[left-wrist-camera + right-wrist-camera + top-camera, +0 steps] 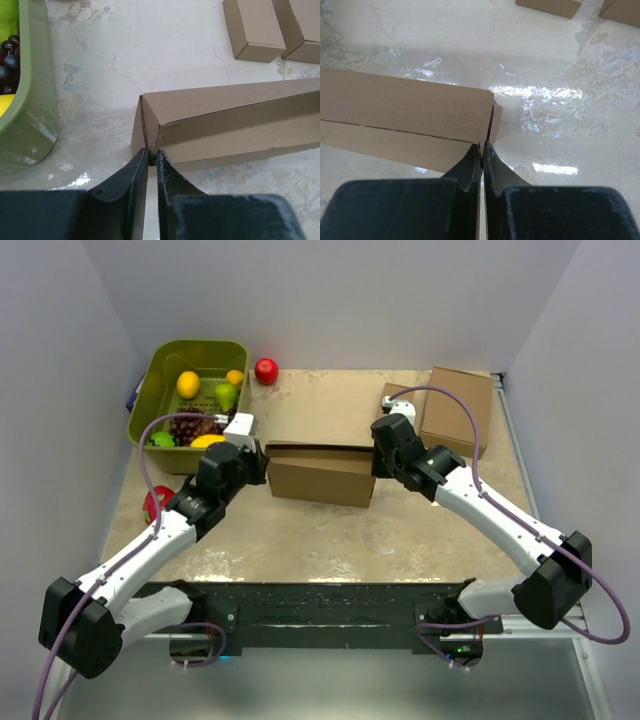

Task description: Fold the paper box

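The paper box [320, 473] is plain brown cardboard, folded up into a shallow box above the middle of the table. My left gripper [258, 462] is shut on the box's left end wall; in the left wrist view [152, 151] its fingers pinch the cardboard edge of the box [235, 120]. My right gripper [378, 458] is shut on the right end wall; in the right wrist view [483, 146] its fingers pinch the thin side panel of the box [405, 115]. The box is held above the table between both grippers.
A green basket [160, 380] of fruit stands at the back left, with a red apple [266, 370] beside it. A red object [156, 503] lies left of my left arm. A small narrow brown box [392, 397] and a medium flat brown box [458, 410] lie at the back right.
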Controlling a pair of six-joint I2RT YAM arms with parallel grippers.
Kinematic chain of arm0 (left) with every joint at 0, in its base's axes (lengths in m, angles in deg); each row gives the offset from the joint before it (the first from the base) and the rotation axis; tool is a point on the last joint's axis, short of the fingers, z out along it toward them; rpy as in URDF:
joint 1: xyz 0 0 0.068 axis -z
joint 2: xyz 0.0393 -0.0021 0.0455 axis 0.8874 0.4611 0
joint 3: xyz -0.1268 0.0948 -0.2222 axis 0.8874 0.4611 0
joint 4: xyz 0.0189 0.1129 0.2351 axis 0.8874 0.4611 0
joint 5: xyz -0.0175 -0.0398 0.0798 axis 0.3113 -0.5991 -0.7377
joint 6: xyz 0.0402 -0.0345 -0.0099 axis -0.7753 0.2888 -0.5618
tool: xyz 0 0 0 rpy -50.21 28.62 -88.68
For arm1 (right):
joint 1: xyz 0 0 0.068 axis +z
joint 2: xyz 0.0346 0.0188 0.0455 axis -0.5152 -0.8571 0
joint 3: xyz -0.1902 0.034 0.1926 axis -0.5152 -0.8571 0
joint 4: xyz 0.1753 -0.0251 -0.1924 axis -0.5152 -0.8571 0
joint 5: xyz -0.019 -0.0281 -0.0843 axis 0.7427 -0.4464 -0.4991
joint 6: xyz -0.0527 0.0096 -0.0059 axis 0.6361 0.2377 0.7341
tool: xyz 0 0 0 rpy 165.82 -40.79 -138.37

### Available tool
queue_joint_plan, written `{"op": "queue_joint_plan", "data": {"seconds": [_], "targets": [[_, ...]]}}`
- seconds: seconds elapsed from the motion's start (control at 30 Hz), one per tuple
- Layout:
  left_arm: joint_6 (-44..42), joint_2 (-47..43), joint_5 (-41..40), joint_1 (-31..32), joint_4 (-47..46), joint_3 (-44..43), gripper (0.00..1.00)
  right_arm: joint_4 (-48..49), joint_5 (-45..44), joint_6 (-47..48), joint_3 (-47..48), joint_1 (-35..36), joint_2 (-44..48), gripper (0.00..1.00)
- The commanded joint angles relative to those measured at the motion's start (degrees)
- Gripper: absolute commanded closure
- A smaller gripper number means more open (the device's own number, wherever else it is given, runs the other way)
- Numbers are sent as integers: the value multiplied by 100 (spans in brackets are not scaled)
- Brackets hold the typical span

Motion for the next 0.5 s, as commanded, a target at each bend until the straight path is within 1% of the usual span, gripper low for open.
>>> {"op": "queue_joint_plan", "data": {"seconds": [0.0, 0.03, 0.07, 0.13, 0.17, 0.2, 0.23, 0.27, 0.33, 0.37, 0.43, 0.47], "targets": [[-45, 211, 535, 67, 1024, -270, 77, -552, 368, -101, -101, 78, -47, 100], [-62, 228, 579, 67, 1015, -341, 71, -578, 368, -92, -57, 70, -20, 96], [-106, 237, 605, 76, 1015, -463, 69, -587, 376, -75, -31, 70, -3, 89], [-150, 264, 641, 76, 1058, -596, 64, -640, 376, -57, 48, 78, 68, 81], [-202, 264, 667, 67, 1094, -744, 62, -657, 385, -48, 84, 70, 85, 73], [-220, 273, 658, 76, 1129, -807, 61, -692, 385, -31, 110, 70, 103, 69], [-238, 255, 667, 76, 1164, -868, 58, -762, 385, -4, 163, 70, 164, 63], [-264, 246, 693, 67, 1243, -956, 55, -798, 403, 13, 189, 70, 182, 53], [-308, 176, 746, 67, 1348, -1009, 47, -894, 429, 57, 259, 70, 252, 43], [-343, 150, 755, 76, 1401, -1062, 45, -912, 455, 66, 286, 70, 313, 36], [-387, 71, 772, 67, 1567, -1088, 40, -1008, 447, 127, 391, 78, 393, 27], [-405, 36, 772, 76, 1630, -1123, 39, -1053, 438, 145, 444, 70, 454, 24]]}}
